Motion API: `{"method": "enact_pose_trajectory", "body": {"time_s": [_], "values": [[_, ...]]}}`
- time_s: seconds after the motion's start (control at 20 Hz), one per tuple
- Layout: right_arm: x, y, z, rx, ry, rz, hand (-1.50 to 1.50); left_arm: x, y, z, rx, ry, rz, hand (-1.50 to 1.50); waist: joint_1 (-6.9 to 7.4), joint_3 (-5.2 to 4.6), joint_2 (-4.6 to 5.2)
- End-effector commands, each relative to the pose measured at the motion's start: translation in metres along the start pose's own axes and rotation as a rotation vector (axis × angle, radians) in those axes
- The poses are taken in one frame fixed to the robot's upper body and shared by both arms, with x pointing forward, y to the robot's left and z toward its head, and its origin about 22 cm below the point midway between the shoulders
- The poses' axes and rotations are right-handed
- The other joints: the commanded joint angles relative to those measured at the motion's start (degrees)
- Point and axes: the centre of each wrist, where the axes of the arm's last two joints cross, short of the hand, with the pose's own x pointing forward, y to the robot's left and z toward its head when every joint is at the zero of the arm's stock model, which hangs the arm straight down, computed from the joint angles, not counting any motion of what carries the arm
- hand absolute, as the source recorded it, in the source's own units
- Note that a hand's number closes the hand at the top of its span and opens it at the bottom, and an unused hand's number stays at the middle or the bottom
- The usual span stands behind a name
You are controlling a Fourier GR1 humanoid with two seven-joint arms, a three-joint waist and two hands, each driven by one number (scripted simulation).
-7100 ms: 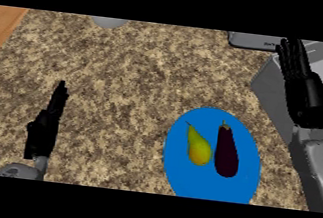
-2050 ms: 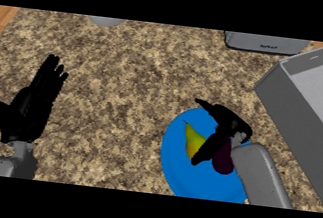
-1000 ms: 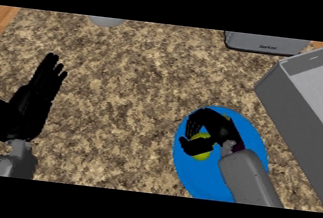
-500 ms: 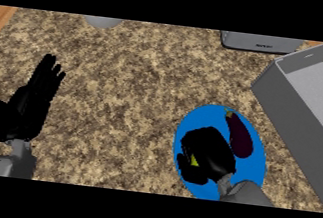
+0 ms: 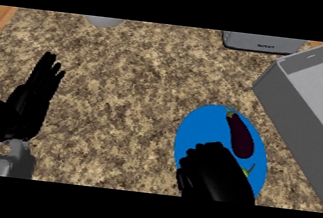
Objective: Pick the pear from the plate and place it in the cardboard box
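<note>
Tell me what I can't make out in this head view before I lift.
- Pear: only a yellow sliver shows on the blue plate; the right hand covers the rest, so the grasp is unconfirmed.
- Cardboard box: right part cut by the picture's edge.
- Two grey objects at the counter's far edge: cut off, unidentifiable.

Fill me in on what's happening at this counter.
The right hand is curled over the pear on the blue plate; only a yellow sliver shows. An eggplant lies beside it on the plate. The grey box waits at the right. The left hand rests open at the left.
</note>
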Motion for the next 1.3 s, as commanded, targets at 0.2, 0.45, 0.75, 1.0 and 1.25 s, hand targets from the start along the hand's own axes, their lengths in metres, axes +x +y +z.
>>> {"method": "enact_pose_trajectory", "body": {"time_s": [0.2,0.45,0.75,1.0,1.25], "values": [[0.005,-0.066,0.031,-0.332,0.179,-0.158,1.5,0.0,-0.003,0.004,-0.002,-0.004,0.004,0.0,-0.13,0.02,0.01],[-0.021,-0.094,0.03,-0.482,0.317,-0.164,1.5,0.002,0.003,-0.004,0.01,-0.014,0.015,0.0,0.29,0.03,0.24],[-0.056,-0.141,0.042,-0.508,0.434,-0.203,1.5,-0.013,0.006,0.004,0.009,-0.023,0.005,0.0,0.47,-0.01,0.21],[-0.116,-0.14,0.022,-0.489,0.52,-0.187,1.5,0.009,0.003,0.007,-0.012,-0.005,-0.006,0.0,0.76,0.03,0.23],[-0.177,-0.131,0.019,-0.548,0.574,-0.086,1.5,-0.007,-0.005,-0.003,0.007,-0.018,0.005,0.0,0.81,0.05,0.47]]}}
